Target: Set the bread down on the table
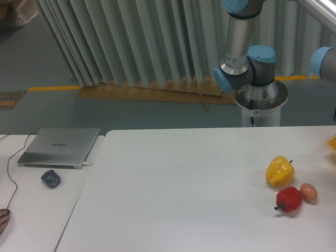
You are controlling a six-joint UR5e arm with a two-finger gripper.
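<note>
Nearest on the table lies the red fruit; touching its right, a brown egg-shaped thing; just behind it, the yellow pepper. I see no bread (perhaps beyond the right edge). My gripper is out of frame, its state unknown.

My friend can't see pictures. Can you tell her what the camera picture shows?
A white table holds a yellow bell pepper, a red fruit and a small brown egg-shaped thing near its right edge. Behind stands a robot arm; a laptop sits on a side desk.
</note>
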